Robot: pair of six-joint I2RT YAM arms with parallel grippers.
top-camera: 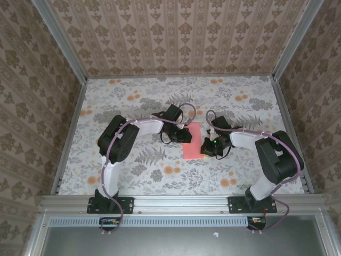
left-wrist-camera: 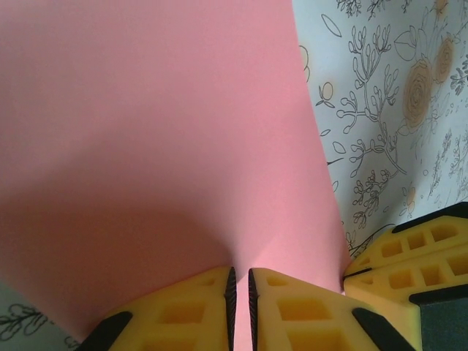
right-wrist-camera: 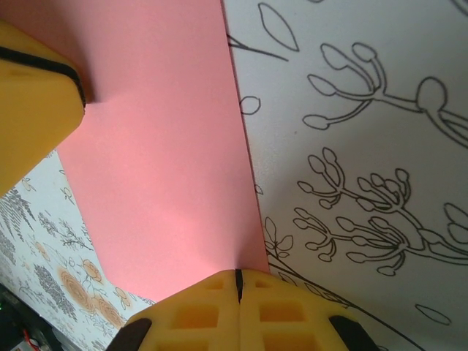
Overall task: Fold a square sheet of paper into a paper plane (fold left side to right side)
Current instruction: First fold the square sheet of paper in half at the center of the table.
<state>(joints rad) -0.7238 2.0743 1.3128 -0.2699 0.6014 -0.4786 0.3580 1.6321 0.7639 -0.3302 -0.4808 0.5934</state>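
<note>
Shows the square sheet of paper (top-camera: 193,141) mid-table as a narrow strip between both arms. Opens the left gripper (left-wrist-camera: 240,281), jaws still nearly shut over the pink. Has the right gripper (right-wrist-camera: 238,276), jaws closed, at the right edge, probably as anchor. Leaves bare table (top-camera: 149,96) all around.

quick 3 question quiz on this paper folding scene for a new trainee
1. True or false: the right gripper is wide open.
2. The paper lies: A) in the middle of the table, between both grippers, B) in the far left corner, C) off the table.
3. Seen from above, at which edge of the paper is the left gripper?
Key: 1 false, it is shut. 2 A. 3 the left edge.
</note>
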